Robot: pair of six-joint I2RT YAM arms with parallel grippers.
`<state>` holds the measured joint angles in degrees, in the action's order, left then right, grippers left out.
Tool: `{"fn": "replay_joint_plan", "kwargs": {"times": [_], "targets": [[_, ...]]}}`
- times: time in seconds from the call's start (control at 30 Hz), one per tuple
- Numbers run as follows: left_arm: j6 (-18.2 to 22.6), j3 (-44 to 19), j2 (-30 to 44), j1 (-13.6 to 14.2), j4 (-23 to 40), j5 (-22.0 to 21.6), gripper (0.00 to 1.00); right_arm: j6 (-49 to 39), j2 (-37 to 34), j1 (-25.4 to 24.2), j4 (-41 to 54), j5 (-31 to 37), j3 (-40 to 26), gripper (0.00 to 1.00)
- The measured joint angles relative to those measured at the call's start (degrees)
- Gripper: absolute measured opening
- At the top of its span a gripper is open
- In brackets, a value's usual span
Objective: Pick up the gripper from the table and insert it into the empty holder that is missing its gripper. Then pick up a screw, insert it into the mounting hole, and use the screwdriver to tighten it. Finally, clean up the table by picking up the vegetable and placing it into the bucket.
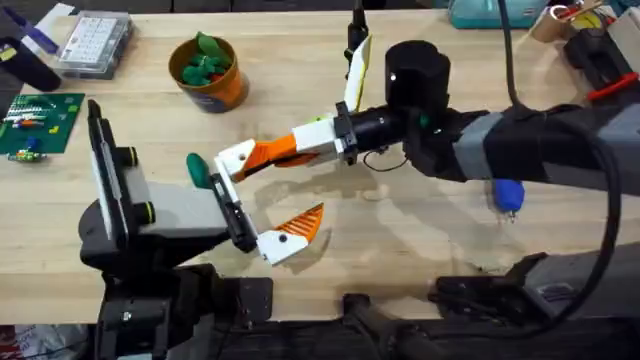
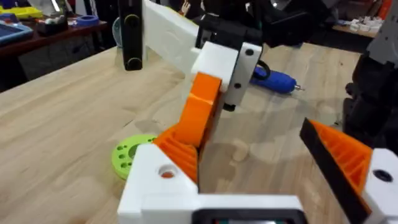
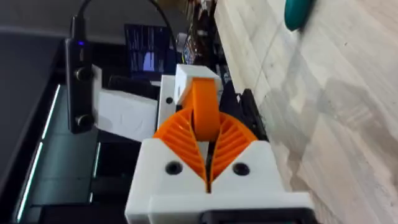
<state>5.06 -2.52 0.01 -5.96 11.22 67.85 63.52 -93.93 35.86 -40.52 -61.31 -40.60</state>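
**Seating the finger: keep it straight, keep it pinched**

The right hand [image 3: 207, 149] is pinched narrow on the solid orange tapered plastic gripper finger [image 3: 204, 102]. It holds the finger's far end at the small white plastic holder bracket [image 1: 236, 158] on the left arm, over the middle of the light wooden counter [image 1: 400, 250].

The left hand [image 1: 255, 200] stands wide. One side carries an orange ribbed finger [image 1: 302, 224]; the other is the bracket taking the part.

Insertion looks to be the step in hand. To do it well, I would keep the finger in line with the bracket's slot and push along its length, not sideways. The left arm should stay rigid. Orange seems to show through the dark round mounting hole [image 2: 166, 172], so seating may be close; whether it is fully home I cannot tell.

The blue pen-shaped screwdriver [image 1: 508, 193] lies toward the right edge. The dark green oval toy vegetable [image 1: 197, 170] sits just beside the bracket. The orange bucket [image 1: 228, 92] stands near the far edge.

No brand or writing is readable; the bucket's dark band is too small to make out.
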Motion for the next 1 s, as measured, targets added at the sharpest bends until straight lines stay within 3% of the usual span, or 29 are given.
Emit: {"fn": "replay_joint_plan", "kwargs": {"times": [0.47,0.7,1.0], "targets": [[-0.8,0.0,0.0,0.0,-0.1,-0.6,0.990,2.1,0.1,0.4,-0.5,1.7,0.2,0.006],[-0.7,0.0,0.0,0.0,-0.1,-0.6,0.990,2.5,0.1,0.5,-0.1,2.2,0.3,0.166],[-0.5,0.0,0.0,0.3,0.2,1.6,0.990,2.5,0.1,1.6,0.0,3.4,0.4,0.252]]}}
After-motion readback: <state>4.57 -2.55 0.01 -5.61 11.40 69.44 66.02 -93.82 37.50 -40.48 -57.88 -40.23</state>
